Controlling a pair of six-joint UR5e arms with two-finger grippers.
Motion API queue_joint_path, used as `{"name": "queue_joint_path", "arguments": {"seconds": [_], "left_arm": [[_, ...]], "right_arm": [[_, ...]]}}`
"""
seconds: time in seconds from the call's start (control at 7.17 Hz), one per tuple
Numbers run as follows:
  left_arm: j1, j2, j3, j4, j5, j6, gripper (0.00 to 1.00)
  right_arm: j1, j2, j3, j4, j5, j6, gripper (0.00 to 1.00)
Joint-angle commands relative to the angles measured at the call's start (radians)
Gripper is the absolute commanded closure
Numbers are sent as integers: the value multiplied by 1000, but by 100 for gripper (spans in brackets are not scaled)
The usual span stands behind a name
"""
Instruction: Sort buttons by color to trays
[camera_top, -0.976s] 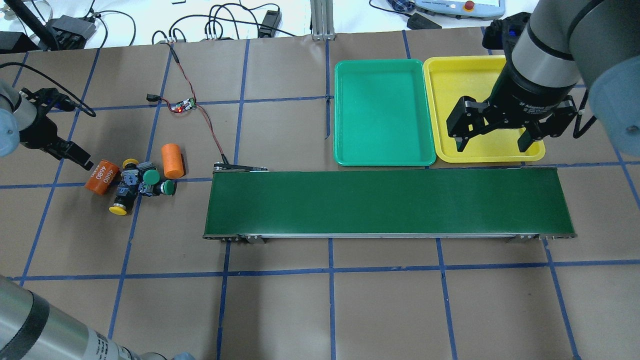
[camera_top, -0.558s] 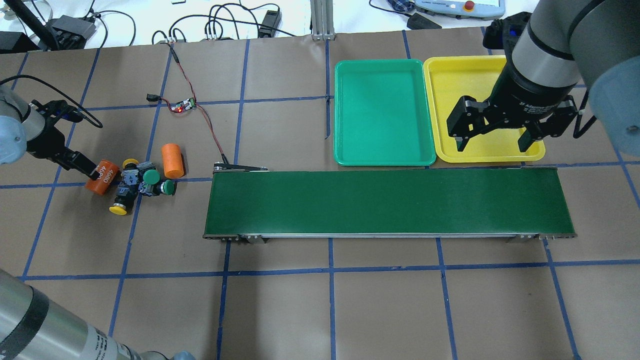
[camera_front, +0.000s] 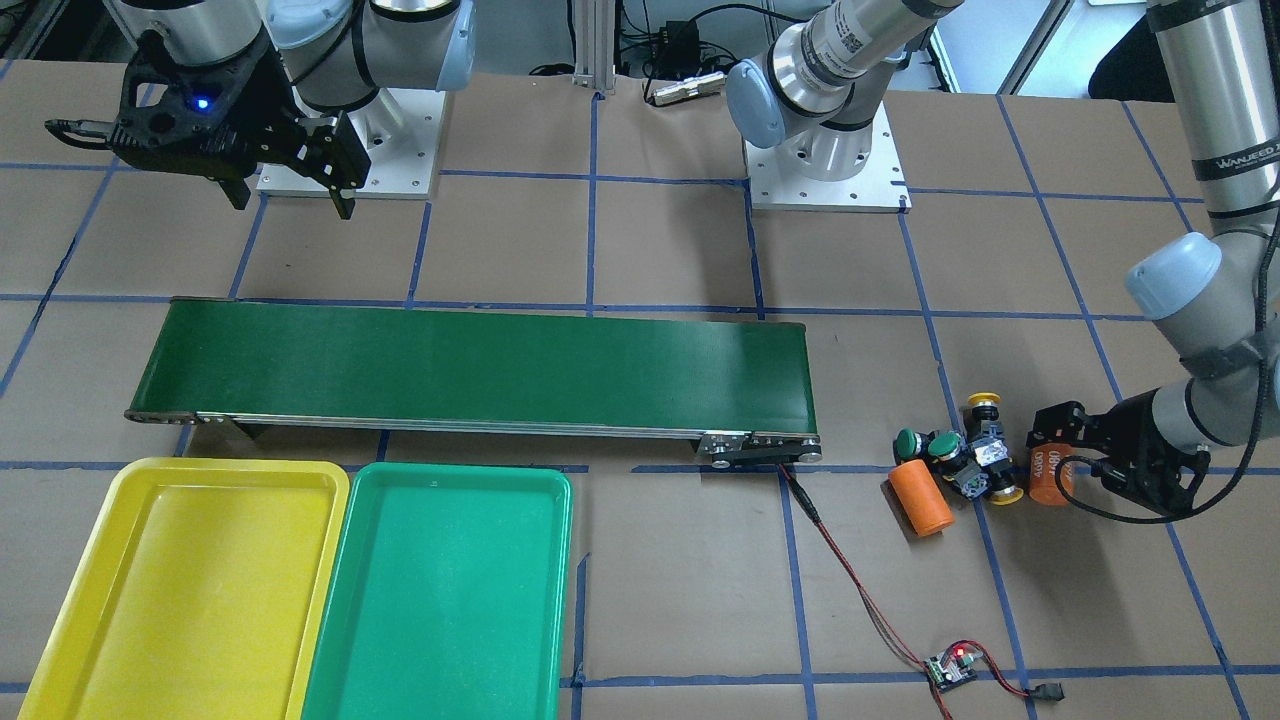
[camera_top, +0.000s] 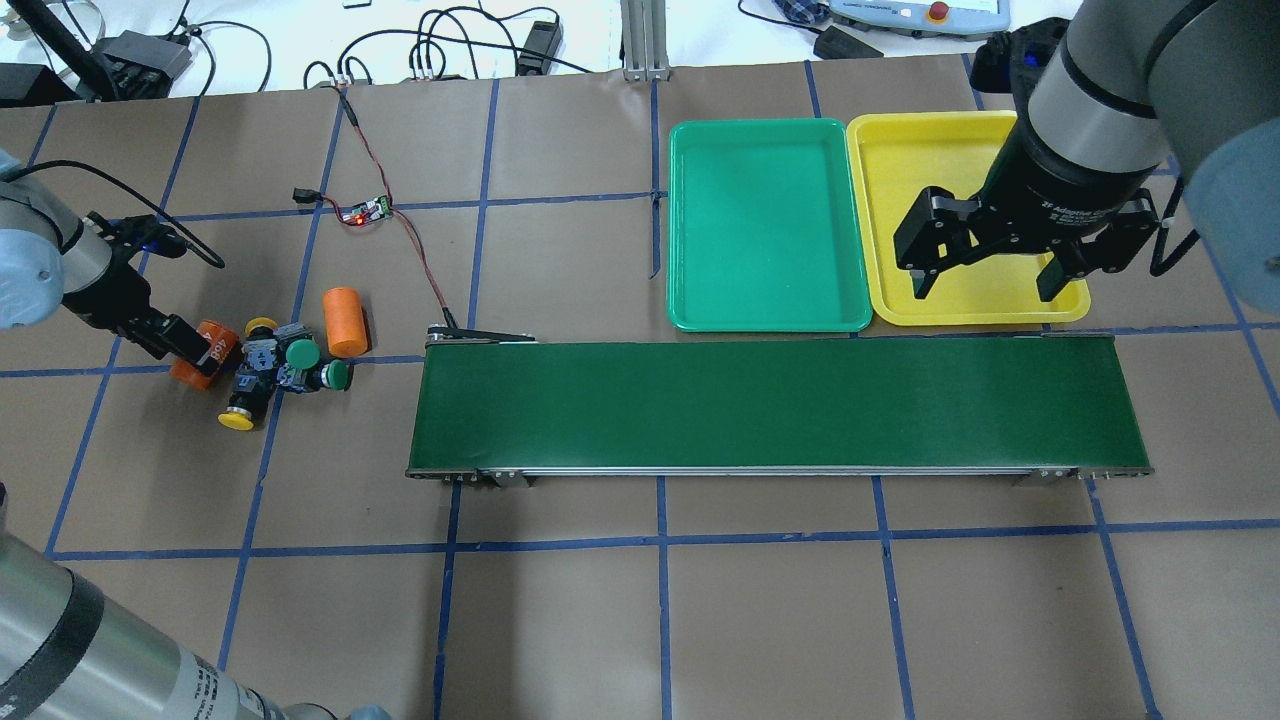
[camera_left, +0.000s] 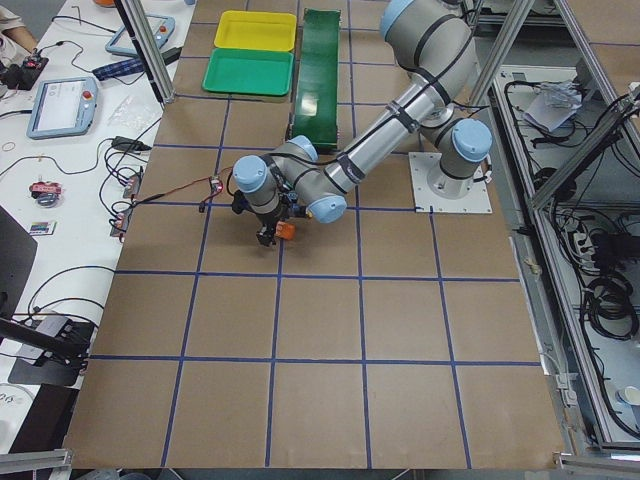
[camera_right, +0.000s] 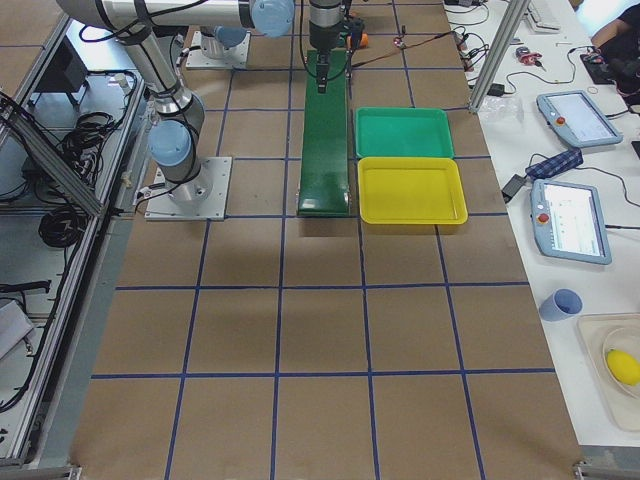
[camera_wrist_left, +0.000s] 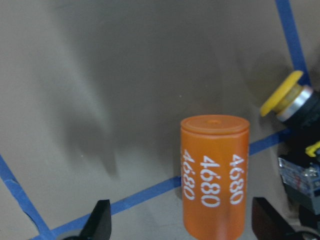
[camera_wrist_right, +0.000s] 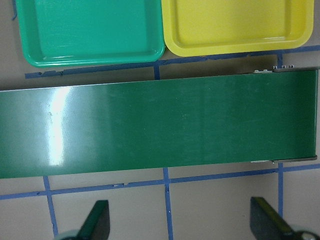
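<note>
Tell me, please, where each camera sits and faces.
Front: across the table, facing the robot; bases, left gripper, right gripper.
Overhead: behind the robot, looking down; left arm, right arm.
Left side: table's left end, looking along it; left arm near.
Right side: table's right end; right arm near.
Left wrist: down on cylinder; fingertips.
Right wrist: down on belt, trays; fingertips.
Shared: front and overhead both show buttons.
</note>
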Motion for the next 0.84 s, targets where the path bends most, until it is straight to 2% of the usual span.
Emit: {"name": "queue_joint_path", "arguments": {"seconds": [0.0,0.14,0.28,0.56,0.7], "left_arm": [[-9,-4,2,0,6,-5,95],[-10,23,15,-9,1,-8,100],[-56,63,37,-44,4,-3,100],[-177,172,163,-288,6,65,100],[-289,227,176,-449,1,99,100]], "right_arm": [[1,-15,0,12,2,0,0],[1,-18,2,9,6,-1,0],[1,-18,2,12,2,-4,0],[1,-18,3,15,1,-6,0],[1,-20,14,15,1,-6,0]]}}
